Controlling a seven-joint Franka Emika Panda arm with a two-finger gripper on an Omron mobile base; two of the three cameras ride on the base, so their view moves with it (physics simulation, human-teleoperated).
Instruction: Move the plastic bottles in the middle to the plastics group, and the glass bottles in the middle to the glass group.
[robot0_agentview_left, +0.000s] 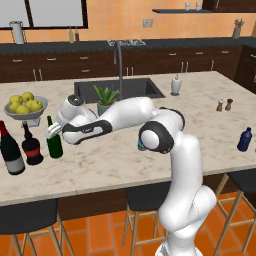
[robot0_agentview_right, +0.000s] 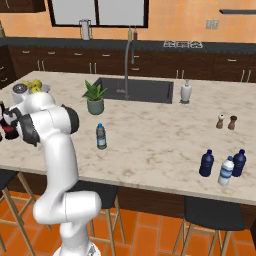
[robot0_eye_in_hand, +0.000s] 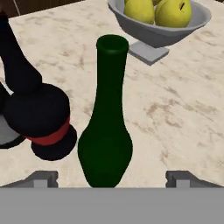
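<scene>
Marble counter (robot0_agentview_left: 125, 160): at left of frame, the green glass bottle (robot0_agentview_left: 54, 140) is set upright beside the glass group (robot0_agentview_left: 21, 147), gripper (robot0_eye_in_hand: 111, 179) spread wide, holding nothing; one clear plastic bottle (robot0_agentview_right: 101, 136) is left mid-counter

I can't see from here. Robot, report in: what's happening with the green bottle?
Fingers open, straddling green glass bottle. Bottle upright beside round dark bottle, glass group. Fruit bowl just behind.

Desk (robot0_agentview_left: 125, 155): your marble-top island | left end: fruit bowl (robot0_agentview_left: 26, 111), red-necked wine bottle (robot0_agentview_left: 10, 149), round red-label bottle (robot0_agentview_left: 31, 145), slim green bottle (robot0_agentview_left: 54, 139), all upright | middle: potted plant (robot0_agentview_right: 95, 98), blue-capped bottle (robot0_agentview_right: 101, 136) | right end: three blue-toned bottles (robot0_agentview_right: 223, 167), two shakers (robot0_agentview_right: 226, 121)
</scene>
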